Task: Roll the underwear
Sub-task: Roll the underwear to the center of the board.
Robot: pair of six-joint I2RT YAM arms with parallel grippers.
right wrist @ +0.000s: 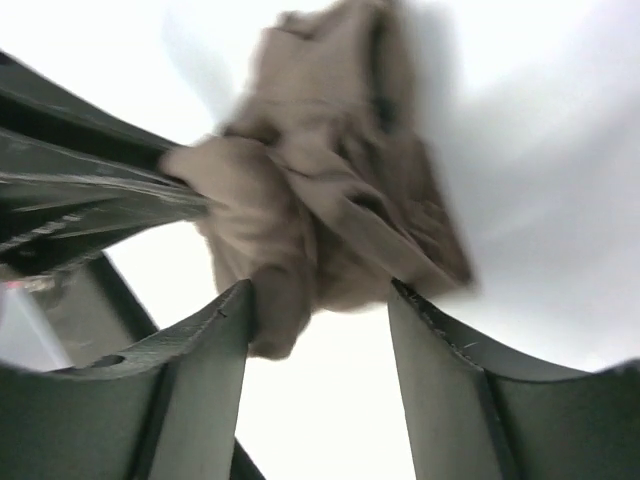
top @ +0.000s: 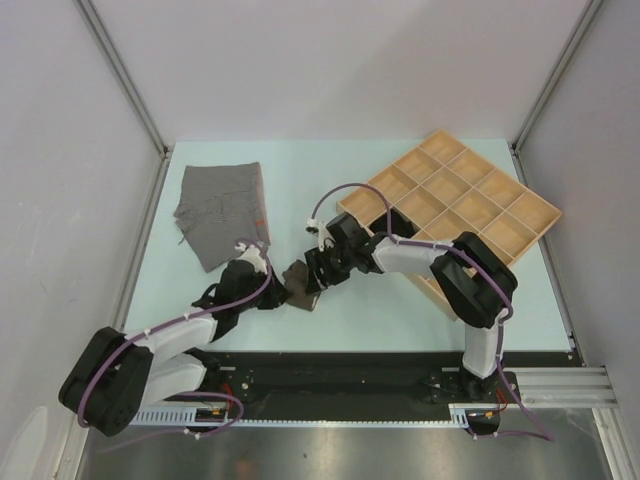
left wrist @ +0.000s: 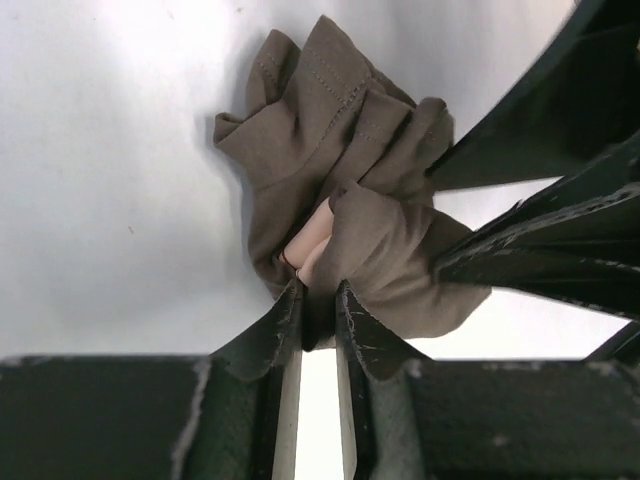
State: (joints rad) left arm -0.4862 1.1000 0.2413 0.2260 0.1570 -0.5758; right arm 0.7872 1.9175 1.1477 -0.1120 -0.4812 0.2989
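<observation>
A crumpled dark brown underwear (top: pixel 303 295) lies bunched on the pale table between my two grippers. In the left wrist view my left gripper (left wrist: pixel 320 300) is shut on a fold at the near edge of the brown underwear (left wrist: pixel 340 170), its jaws only a narrow slit apart. My right gripper (right wrist: pixel 320 295) stands open around the other side of the bundle (right wrist: pixel 320 180), with one fingertip (right wrist: pixel 235 305) touching the cloth; this view is blurred. From above, the left gripper (top: pixel 283 292) and the right gripper (top: pixel 312 272) meet at the bundle. A heather grey underwear (top: pixel 222 212) lies flat at the back left.
A compartmented wooden tray (top: pixel 530 215) sits tilted at the back right, beside the right arm's elbow. White walls enclose the table on three sides. The right gripper's dark fingers (left wrist: pixel 540 230) cross the right side of the left wrist view.
</observation>
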